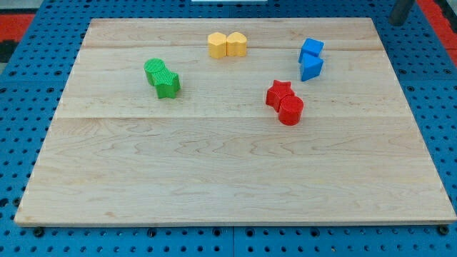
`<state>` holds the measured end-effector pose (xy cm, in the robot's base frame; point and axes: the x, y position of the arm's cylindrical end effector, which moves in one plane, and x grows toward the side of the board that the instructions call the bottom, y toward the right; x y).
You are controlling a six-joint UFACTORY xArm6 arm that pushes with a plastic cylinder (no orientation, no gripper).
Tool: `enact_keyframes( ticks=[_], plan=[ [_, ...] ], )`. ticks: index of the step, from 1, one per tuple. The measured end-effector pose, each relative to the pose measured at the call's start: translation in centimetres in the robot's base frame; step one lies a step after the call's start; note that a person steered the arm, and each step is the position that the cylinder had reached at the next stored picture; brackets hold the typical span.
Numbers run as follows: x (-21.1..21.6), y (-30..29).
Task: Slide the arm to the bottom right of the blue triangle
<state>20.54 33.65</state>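
The blue triangle [312, 68] lies on the wooden board [228, 178] at the upper right, touching a blue cube [311, 48] just above it. My rod shows at the view's top right corner, and my tip [395, 21] is just past the board's top right corner, over the blue pegboard. The tip is up and to the right of both blue blocks, well apart from them and touching no block.
A red star [280, 93] touches a red cylinder [290, 111] down and left of the blue triangle. Two yellow blocks [227, 45] sit side by side at top centre. Two green blocks [162, 77] touch at the upper left.
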Motion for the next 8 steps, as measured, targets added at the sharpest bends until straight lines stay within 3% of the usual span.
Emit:
enact_keyframes(
  ticks=[1, 2, 3, 8],
  plan=[
    [0.3, 0.1],
    [6.6, -5.0],
    [9.3, -7.7],
    [14.1, -9.8]
  ],
)
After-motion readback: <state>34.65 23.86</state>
